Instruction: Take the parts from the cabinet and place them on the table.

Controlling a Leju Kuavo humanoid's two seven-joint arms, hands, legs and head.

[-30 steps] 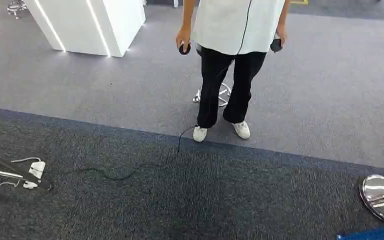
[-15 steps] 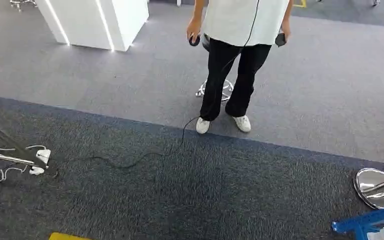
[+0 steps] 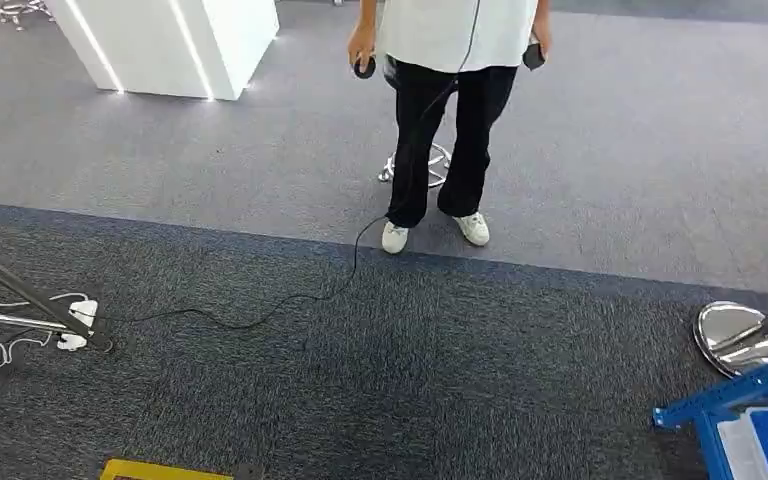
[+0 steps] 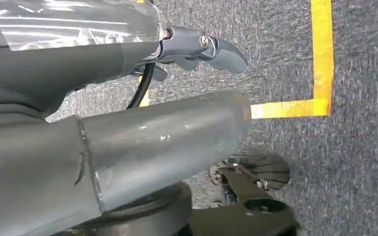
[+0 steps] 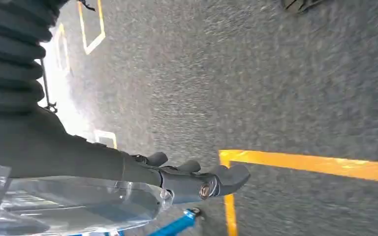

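Grey carpet (image 3: pixel 460 370) underfoot: the robot is in transit, cabinet unseen.
Left hand (image 4: pixel 204 46) and right hand (image 5: pixel 202 182) apparently hang unclosed, empty; blue rack (image 3: pixel 750 420) at four o'clock; next, find the cabinet.

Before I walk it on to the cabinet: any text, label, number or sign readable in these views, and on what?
None can be read.
Yellow floor tape: plain lines, no lettering.
Blue rack: its pale panels show no legible print.
White pillar: light strips, no words.
Person's white shirt: no print visible.

A robot lab or showroom: two-tone grey carpet floor (image 3: pixel 580 160), yellow floor tape (image 4: pixel 322 54), white lit display plinth (image 3: pixel 175 45).
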